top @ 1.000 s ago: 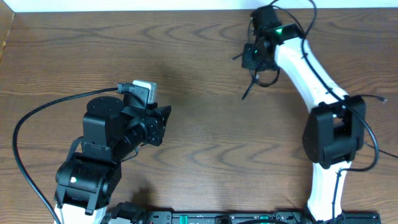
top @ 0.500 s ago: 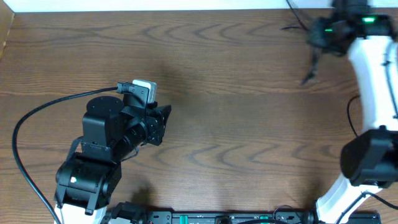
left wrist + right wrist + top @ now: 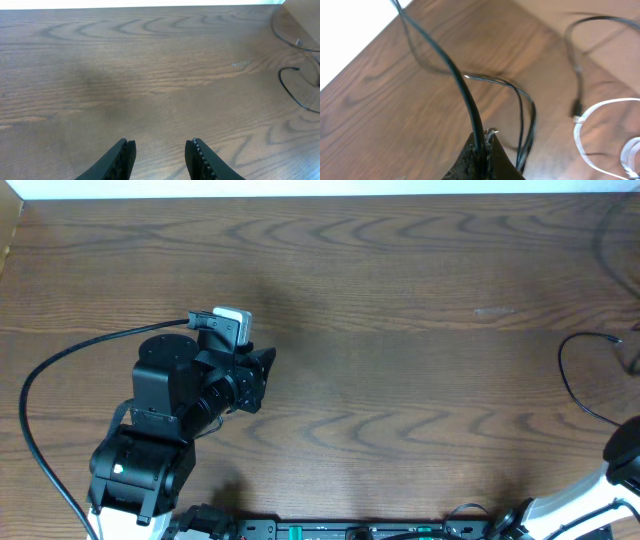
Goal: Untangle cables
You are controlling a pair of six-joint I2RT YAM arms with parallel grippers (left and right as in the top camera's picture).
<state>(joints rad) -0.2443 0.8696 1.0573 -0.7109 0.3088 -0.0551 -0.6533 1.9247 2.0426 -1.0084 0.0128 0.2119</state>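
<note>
Brown wood-grain tabletop (image 3: 400, 270), matte, marked by a small pale scuff (image 3: 495, 310) toward its right side. A thin black cable (image 3: 561, 368) lies on the wood in an open curve at the right end, its small plug end (image 3: 611, 338) pointing toward the edge. In the right wrist view a thin white cable (image 3: 576, 134) appears to rest in a loop on the same surface, though that part is blurred.

The right arm (image 3: 600, 500) has swung past the desk's (image 3: 400, 330) right edge; overhead, only its lower part shows. It carried the cables (image 3: 465, 95) along, and 1 black cable loop (image 3: 572, 380) now lies near that edge.
</note>
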